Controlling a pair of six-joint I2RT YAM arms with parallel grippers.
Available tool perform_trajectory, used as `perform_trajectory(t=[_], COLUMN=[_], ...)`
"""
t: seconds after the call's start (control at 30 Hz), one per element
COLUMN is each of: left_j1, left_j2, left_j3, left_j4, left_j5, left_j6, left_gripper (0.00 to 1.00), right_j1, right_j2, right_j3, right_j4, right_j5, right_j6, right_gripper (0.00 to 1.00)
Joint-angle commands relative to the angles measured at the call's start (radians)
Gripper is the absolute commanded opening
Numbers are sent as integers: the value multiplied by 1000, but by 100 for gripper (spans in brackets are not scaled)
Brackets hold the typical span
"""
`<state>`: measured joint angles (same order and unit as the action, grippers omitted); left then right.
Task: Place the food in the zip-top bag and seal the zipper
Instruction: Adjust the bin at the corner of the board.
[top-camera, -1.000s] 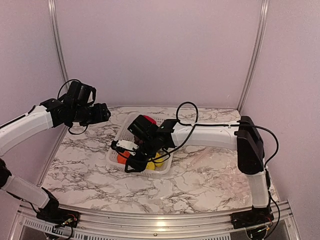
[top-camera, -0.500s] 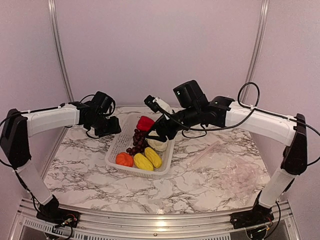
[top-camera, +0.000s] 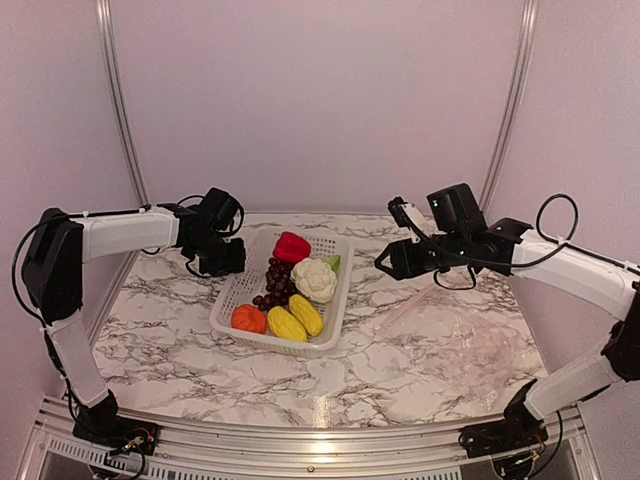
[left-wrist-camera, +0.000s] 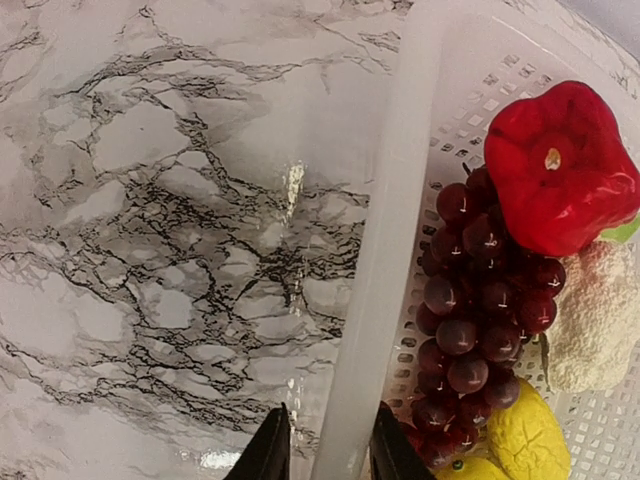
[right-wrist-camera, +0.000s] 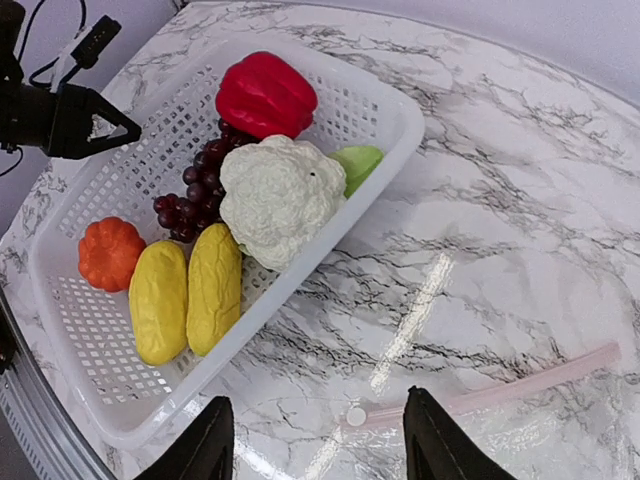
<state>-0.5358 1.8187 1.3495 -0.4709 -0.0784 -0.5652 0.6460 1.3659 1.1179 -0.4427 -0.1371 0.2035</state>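
Observation:
The food lies in a white perforated basket (top-camera: 228, 300): red pepper (top-camera: 291, 246), cauliflower (top-camera: 314, 279), grapes (top-camera: 272, 286), orange fruit (top-camera: 248, 318) and two yellow pieces (top-camera: 296, 318). My left gripper (top-camera: 222, 258) is at the basket's left side. In the left wrist view its fingers (left-wrist-camera: 268, 452) straddle the basket rim (left-wrist-camera: 395, 250), narrowly open, with a slit left on the outer side. My right gripper (top-camera: 395, 262) hangs half open and empty over the marble, right of the basket. The zip-top bag (top-camera: 470, 345) lies flat, its pale pink zipper (right-wrist-camera: 500, 392) just beyond the right fingers (right-wrist-camera: 430, 440).
The basket sits mid-table on the marble top (top-camera: 170, 330), with lilac walls close on three sides. Metal corner posts (top-camera: 510, 110) stand behind. A small green piece (right-wrist-camera: 355, 165) lies beside the cauliflower (right-wrist-camera: 278, 195).
My right arm has swung from over the basket to the right, above the bag's zipper end, and opened wider. My left arm has come down onto the basket's left rim, its jaws narrowing.

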Motion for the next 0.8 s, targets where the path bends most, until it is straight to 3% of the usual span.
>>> perform_trajectory(t=[0.0, 0.2, 0.37, 0.6, 0.7, 0.77], left_j1=[0, 24, 64, 111, 141, 161], left_j2=[2, -50, -124, -172, -178, -182], left_j3=[-20, -103, -183, -212, -202, -187], left_j4=[-28, -28, -17, -12, -21, -31], left_j5=[-12, -31, -49, -81, -88, -76], left_j6=[-9, -23, -9, 129, 164, 176], left_gripper=[24, 13, 13, 13, 18, 37], right_j1=[-103, -169, -180, -184, -206, -226], right_j2=[-52, -29, 7, 95, 150, 195], right_j3=[-89, -176, -217, -232, -225, -200], right_j4=[-13, -69, -76, -42, 6, 20], right_j5=[28, 82, 131, 132, 133, 190], right_j6=[107, 195, 279, 340, 377, 423], right_gripper=[55, 55, 61, 69, 69, 71])
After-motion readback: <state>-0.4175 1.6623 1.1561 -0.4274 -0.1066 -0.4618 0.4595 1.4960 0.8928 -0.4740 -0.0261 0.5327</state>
